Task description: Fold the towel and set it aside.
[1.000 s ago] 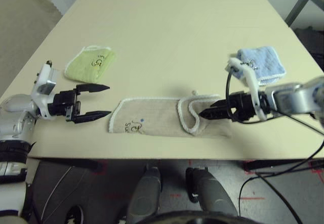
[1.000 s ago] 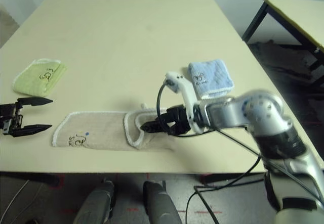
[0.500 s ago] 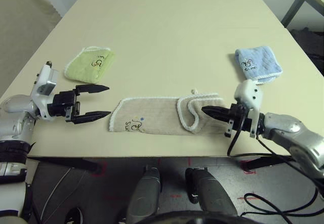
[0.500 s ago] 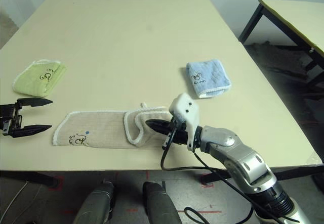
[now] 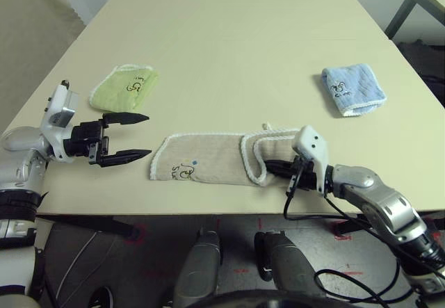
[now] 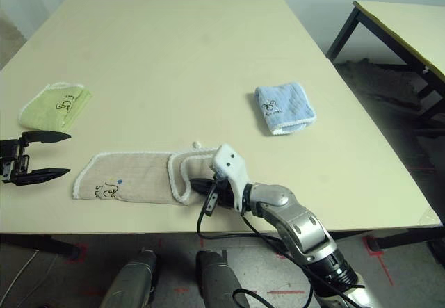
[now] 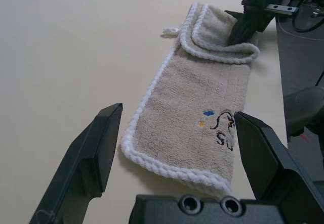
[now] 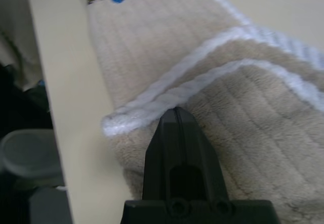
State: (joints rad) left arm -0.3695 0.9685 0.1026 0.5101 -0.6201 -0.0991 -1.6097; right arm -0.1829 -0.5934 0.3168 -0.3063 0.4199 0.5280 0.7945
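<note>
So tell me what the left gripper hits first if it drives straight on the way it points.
Probably the towel: the open left gripper points at its near short edge, just ahead on the table.

Brightness: even, soft indoor light over the pale cream tabletop (image 5: 229,37) — no dim patches.
Glare: none on the matte surface; the far edge of the tabletop looks slightly washed out.
Shadows: faint and short — a thin one beneath the beige terry towel with white stitched edging (image 5: 208,159), a soft one under the open black-fingered left gripper (image 5: 132,138).
Sharpness: head views fairly crisp at centre, softer toward the corners.
Close focus: in the right wrist view the shut black right gripper (image 8: 176,114) and nearby terry pile are blurred.
Distortion: tabletop edges converge strongly, wide-angle.
</note>
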